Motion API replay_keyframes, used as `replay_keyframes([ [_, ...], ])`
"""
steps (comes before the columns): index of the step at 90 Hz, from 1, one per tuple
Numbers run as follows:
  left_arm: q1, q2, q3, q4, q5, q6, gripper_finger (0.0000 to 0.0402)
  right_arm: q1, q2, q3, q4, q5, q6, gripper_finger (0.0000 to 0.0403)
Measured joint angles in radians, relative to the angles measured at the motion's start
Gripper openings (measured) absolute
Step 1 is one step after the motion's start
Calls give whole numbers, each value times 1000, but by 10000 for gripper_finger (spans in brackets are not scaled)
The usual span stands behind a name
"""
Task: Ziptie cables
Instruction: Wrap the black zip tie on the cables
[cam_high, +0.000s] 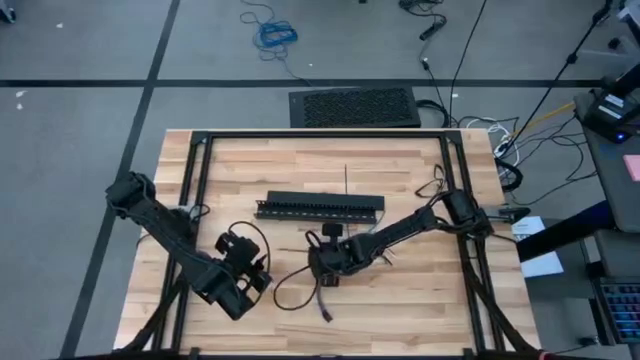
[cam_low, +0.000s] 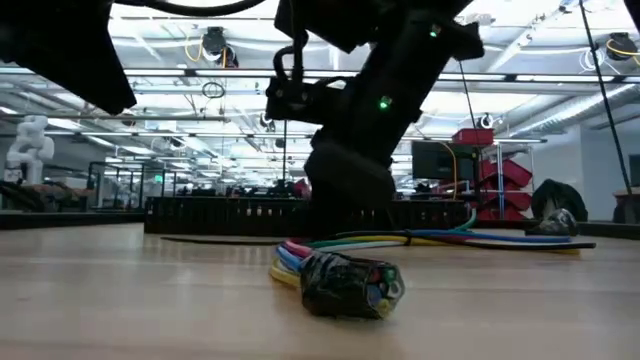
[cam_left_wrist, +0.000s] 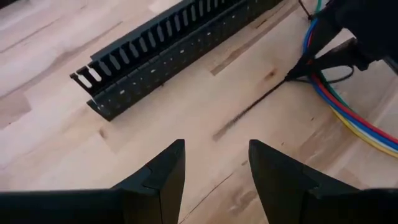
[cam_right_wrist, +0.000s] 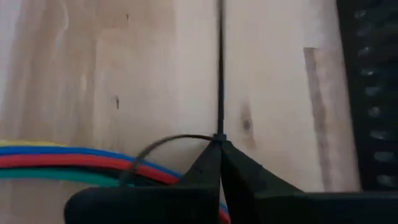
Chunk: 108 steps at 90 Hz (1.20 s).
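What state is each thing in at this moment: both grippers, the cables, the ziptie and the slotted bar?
Left gripper: open, empty, hovering over bare wood.
Right gripper: shut on the ziptie, low at the cables.
Ziptie: looped around the cables, tail stretched straight.
Cables: lying flat on the table, one end wrapped in a dark bundle.
Slotted bar: lying flat, untouched.

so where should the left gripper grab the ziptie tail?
Probably mid-tail: the ziptie lies straight and flat on bare wood, running from the right gripper, which pinches its head at the cables. Bring the open left gripper down from above, jaws straddling the strip, clear of the slotted bar.
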Motion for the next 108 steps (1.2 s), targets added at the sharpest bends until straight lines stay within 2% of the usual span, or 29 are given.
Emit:
replay_keyframes([
  [18,-3,19,-25,40,-51,0,175,44,-50,0,-2,159,-39,0],
  [31,-3,51,-91,141,-65,0,175,79,-92,0,-8,252,-76,0],
  [44,-14,72,-138,201,-115,11,175,117,-136,0,-43,307,-109,0],
  [59,-43,71,-145,154,-150,80,175,163,-225,-22,-99,352,-112,0],
  [67,-70,62,-146,103,-196,72,175,182,-300,-77,-101,385,-96,0],
  [75,-107,60,-145,104,-325,69,175,191,-400,-162,-81,396,-45,0],
  [87,-162,60,-147,143,-631,46,175,208,-561,-349,107,410,-34,0],
  [92,-164,65,-149,151,-686,45,175,221,-627,-434,239,386,-62,0],
  [108,-139,111,-184,295,-802,99,175,231,-737,-694,745,177,-176,0],
])
